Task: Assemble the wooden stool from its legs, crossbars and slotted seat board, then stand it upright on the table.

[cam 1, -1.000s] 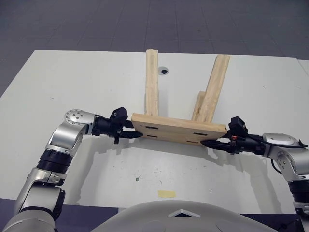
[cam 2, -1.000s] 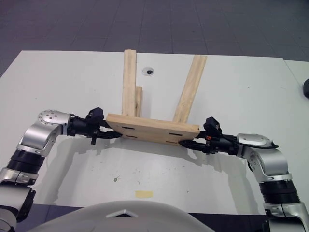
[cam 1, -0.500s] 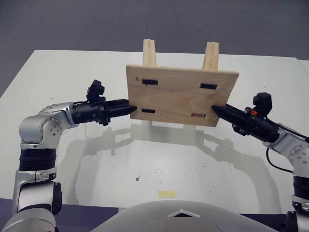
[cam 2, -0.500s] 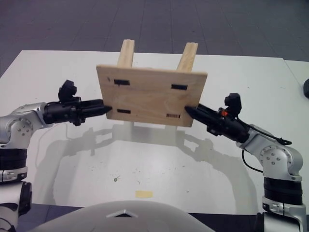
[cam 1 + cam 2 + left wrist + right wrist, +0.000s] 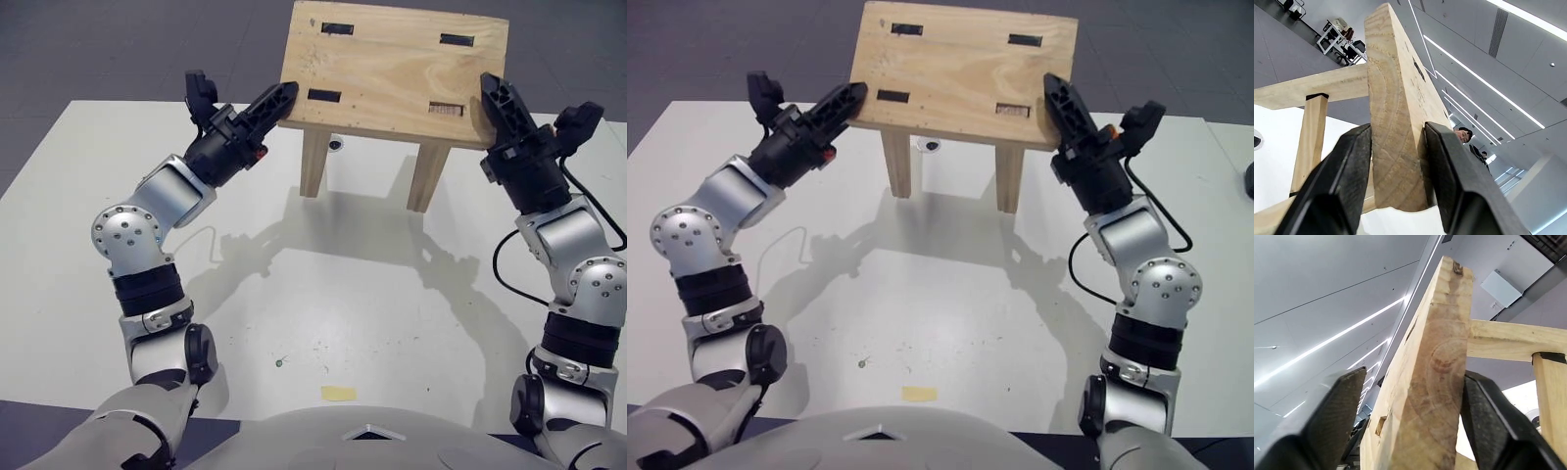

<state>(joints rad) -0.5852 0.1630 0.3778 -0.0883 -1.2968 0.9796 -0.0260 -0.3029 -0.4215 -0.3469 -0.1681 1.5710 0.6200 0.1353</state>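
One wooden stool (image 5: 392,73), assembled: seat board (image 5: 960,61) uppermost with four slots showing, legs (image 5: 313,162) pointing down at the white table (image 5: 372,304); whether the feet touch the surface cannot be told. Left gripper (image 5: 282,96) clenched on the seat board's left end, right gripper (image 5: 492,93) clenched on its right end, each with a finger on either face. One small yellow tape scrap (image 5: 339,393) lies near the table's front edge

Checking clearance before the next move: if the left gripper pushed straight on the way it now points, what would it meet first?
The seat board of the stool: the left gripper is shut on its side edge, so it would probably just slide deeper onto that board.
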